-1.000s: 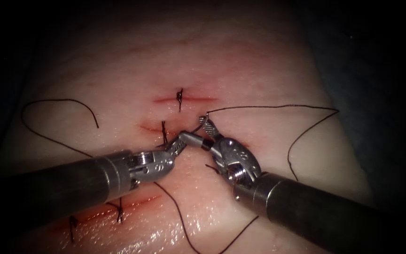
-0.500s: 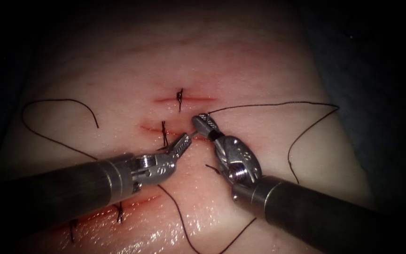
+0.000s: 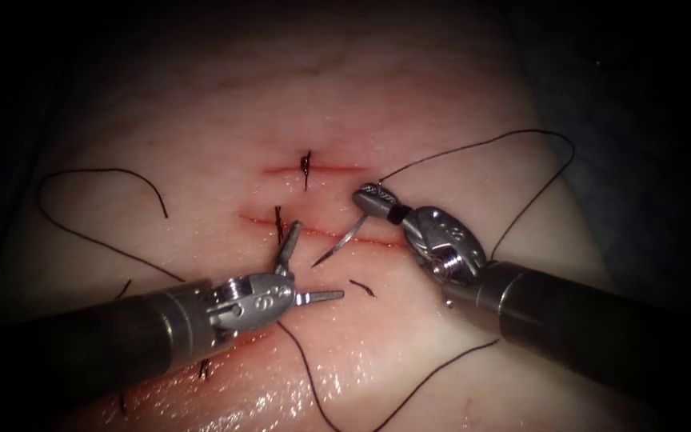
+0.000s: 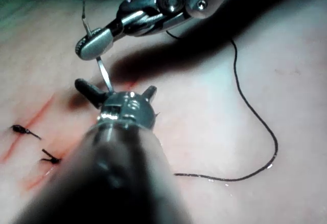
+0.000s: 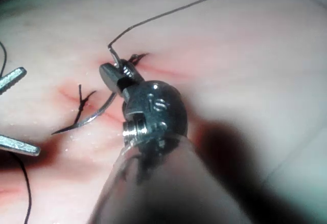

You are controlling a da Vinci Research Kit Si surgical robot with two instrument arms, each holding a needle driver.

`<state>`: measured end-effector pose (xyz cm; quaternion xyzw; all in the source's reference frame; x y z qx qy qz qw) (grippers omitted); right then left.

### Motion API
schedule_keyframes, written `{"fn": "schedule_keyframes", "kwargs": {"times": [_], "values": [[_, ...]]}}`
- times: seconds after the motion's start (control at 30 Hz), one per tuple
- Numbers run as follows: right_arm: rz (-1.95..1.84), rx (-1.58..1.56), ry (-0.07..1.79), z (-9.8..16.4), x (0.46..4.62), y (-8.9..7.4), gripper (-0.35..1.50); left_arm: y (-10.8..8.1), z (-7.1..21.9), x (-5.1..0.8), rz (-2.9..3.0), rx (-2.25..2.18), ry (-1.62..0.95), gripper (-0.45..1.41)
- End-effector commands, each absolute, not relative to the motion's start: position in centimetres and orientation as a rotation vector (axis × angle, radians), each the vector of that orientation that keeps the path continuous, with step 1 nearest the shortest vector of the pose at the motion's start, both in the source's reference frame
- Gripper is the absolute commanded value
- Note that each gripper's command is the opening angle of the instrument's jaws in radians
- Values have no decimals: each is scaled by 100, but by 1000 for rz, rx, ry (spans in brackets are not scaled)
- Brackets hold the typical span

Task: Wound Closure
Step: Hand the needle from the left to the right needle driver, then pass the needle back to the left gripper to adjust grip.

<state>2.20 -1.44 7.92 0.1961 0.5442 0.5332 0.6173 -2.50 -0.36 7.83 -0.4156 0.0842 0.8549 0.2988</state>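
From the left, my left arm's steel needle driver [image 3: 301,264] lies over the pale pork-belly tissue [image 3: 201,128] with its two jaws spread wide and nothing between them: one jaw points up toward the cut, the other points right. Just above it, the thin red cut [image 3: 321,234] crosses the tissue, with short dark knotted stitches [image 3: 279,220] on the closed cuts around it. Between the two tools the curved silver needle [image 3: 336,245] hangs free of the tissue, its sharp tip aimed down and left over the cut. My right arm's steel needle driver [image 3: 371,196] has its jaws clamped on the needle near the thread end. From there the dark suture thread [image 3: 521,136] arcs up and right, then drops back along the right shaft; another run of it trails across the glistening tissue at the bottom
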Motion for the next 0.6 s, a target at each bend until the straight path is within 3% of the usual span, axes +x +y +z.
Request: {"fn": "schedule_keyframes", "kwargs": {"times": [0.03,0.1,0.17,0.4,0.6], "values": [[1119,507,1302,801,222,-133,-35,-32,785,-252,2261,-1109,177,74],[1022,542,1341,803,218,-131,-35,-29,782,-249,2248,-1115,104,73],[928,646,1395,807,212,-121,-35,-21,776,-242,2174,-1162,-165,67],[853,651,1478,791,215,-107,-35,-4,801,-249,1947,-1298,-542,59],[798,608,1526,779,223,-108,-35,12,829,-259,1776,-1337,-688,71]]}}
